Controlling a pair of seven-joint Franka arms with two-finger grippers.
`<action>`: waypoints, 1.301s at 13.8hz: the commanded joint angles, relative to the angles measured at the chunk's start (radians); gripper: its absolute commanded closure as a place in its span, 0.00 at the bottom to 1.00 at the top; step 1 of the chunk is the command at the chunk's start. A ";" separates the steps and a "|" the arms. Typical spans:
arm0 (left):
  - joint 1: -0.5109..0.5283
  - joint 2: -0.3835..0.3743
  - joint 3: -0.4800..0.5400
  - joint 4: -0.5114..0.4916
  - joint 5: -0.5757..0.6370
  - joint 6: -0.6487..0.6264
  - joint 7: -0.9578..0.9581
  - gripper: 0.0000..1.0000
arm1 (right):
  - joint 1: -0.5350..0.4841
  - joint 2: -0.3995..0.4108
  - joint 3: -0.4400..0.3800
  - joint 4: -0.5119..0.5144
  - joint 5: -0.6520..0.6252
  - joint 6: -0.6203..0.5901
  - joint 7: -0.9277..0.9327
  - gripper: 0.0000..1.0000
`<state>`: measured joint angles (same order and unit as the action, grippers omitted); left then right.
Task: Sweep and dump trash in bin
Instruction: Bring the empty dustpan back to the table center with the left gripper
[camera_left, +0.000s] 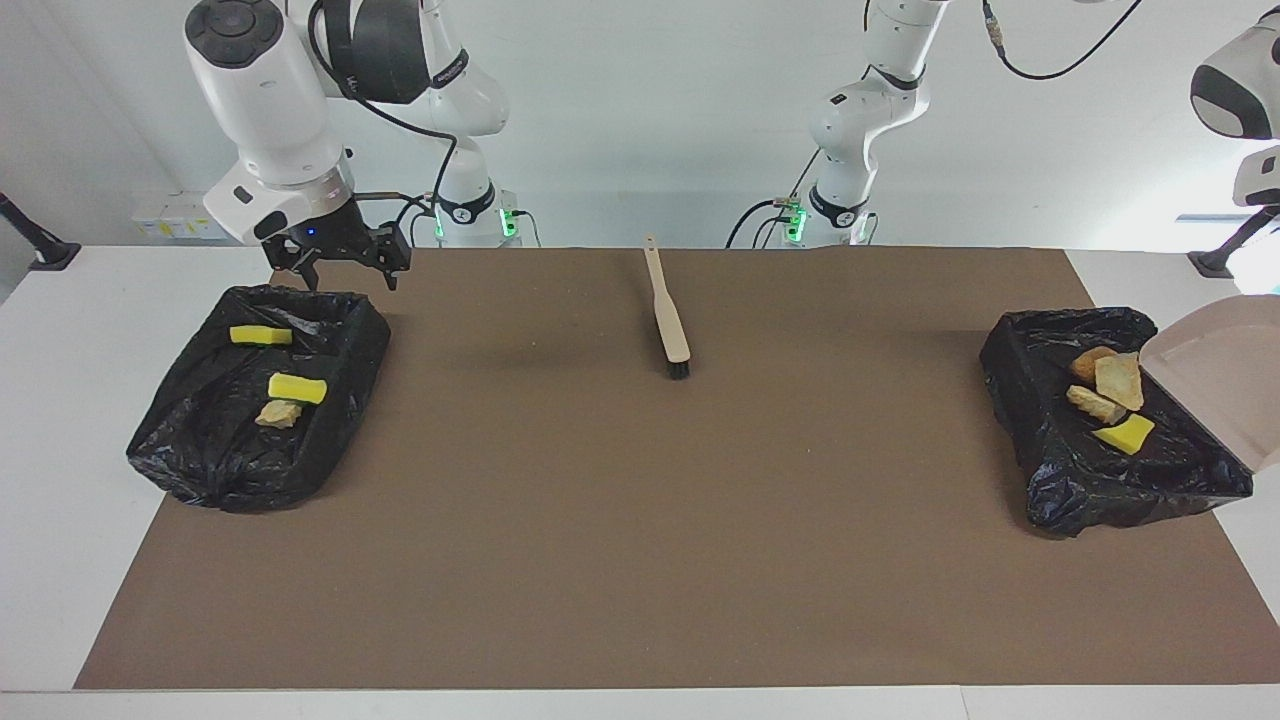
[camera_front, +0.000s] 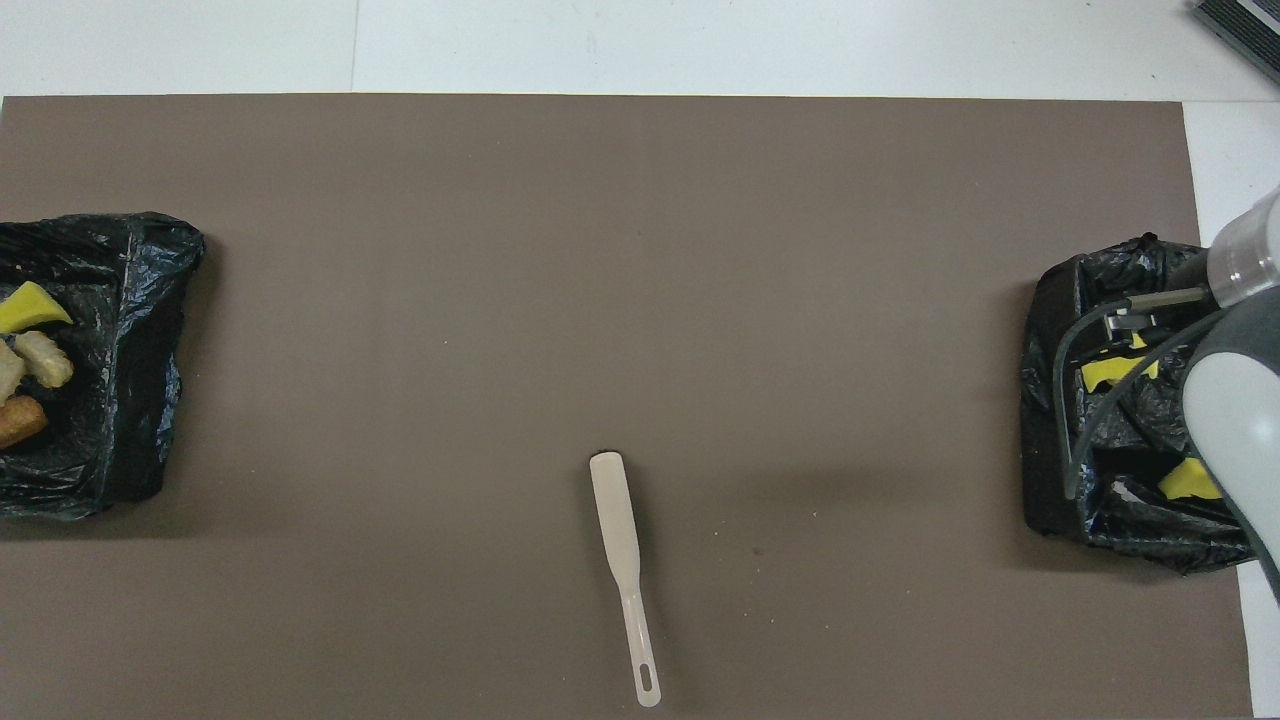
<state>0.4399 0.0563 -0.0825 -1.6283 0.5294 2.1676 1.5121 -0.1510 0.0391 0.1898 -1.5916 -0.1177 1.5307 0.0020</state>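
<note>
brush (camera_left: 668, 312) nearest the robots, lengthwise away from them, midway between arms, untouched | right gripper (camera_left: 338, 258) open, empty, over bin (camera_left: 355, 312) rim | we judge dumping done: trash (camera_left: 1110, 392) in bin (camera_left: 1030, 400) under tipped dustpan (camera_left: 1215, 375) | left gripper unseen, presumably clamping it

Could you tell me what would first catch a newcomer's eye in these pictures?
Two black-lined bins stand at the ends of the brown mat, each holding bright scraps: the bin at the right arm's end and the bin at the left arm's end. A tilted beige dustpan hangs over the latter, and a brush lies between them, near the robots.
</note>
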 joint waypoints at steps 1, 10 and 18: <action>-0.041 0.008 0.004 0.028 -0.115 -0.009 -0.157 1.00 | -0.057 0.015 0.002 0.018 0.012 0.014 -0.010 0.00; -0.473 -0.073 0.000 -0.119 -0.464 -0.311 -1.223 1.00 | 0.080 -0.005 -0.154 0.039 0.078 0.011 -0.027 0.00; -0.881 0.084 0.001 -0.196 -0.589 -0.079 -1.783 1.00 | 0.102 -0.050 -0.176 -0.019 0.090 0.049 0.002 0.00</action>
<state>-0.3671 0.0807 -0.1070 -1.8222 -0.0355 2.0287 -0.1779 -0.0520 0.0279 0.0197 -1.5541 -0.0482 1.5408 -0.0379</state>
